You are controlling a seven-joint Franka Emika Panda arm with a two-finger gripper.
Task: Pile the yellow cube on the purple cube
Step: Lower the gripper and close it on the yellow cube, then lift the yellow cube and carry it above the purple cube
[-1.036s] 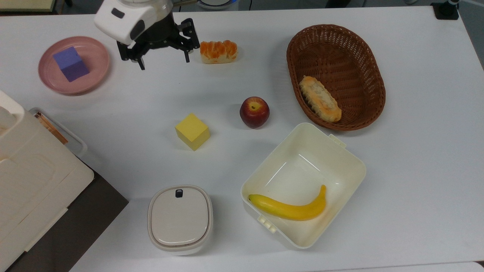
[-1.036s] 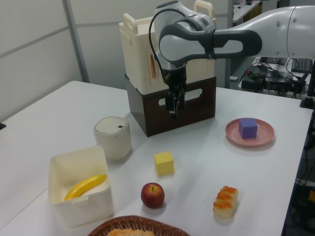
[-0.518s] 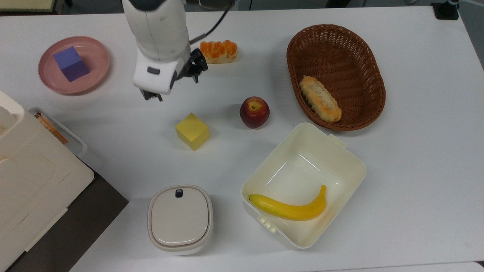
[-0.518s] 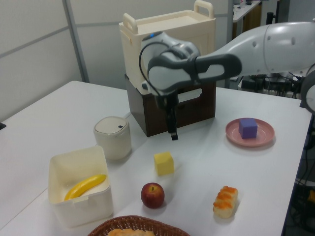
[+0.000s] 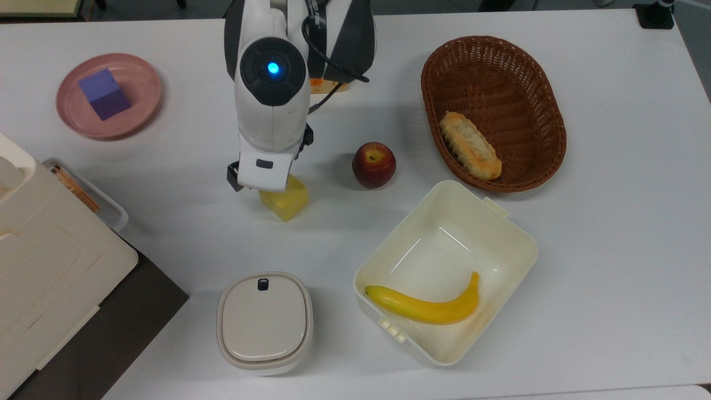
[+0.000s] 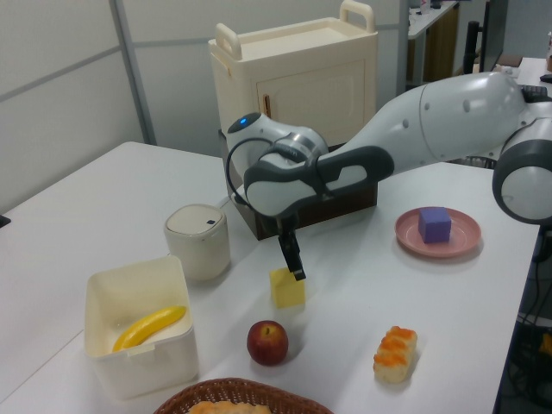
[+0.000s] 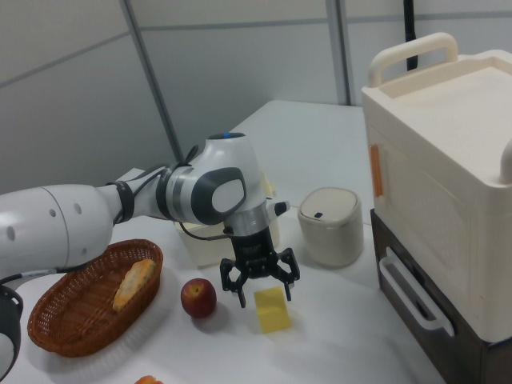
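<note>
Yellow cube (image 7: 272, 310) sits on white table (image 5: 611, 250), beside apple (image 5: 374, 164), edges rotated diagonal to table sides. Gripper (image 7: 261, 298) hangs just above cube, fingers spread wide, nothing held. Purple cube (image 5: 104, 93) rests in pink plate (image 5: 141, 114), well apart. Risks judged: if 2 fingers are not aligned with cube faces, corners get pinched, cube twists or slips; off-centre descent could knock cube toward apple.

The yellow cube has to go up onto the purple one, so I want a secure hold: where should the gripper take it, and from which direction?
Probably from straight above, closing on two opposite vertical faces. The yellow cube sits flat on the table, turned diagonally in the top view, so the fingers should match that angle. The open gripper hangs just above it, and the apple stands well apart.
</note>
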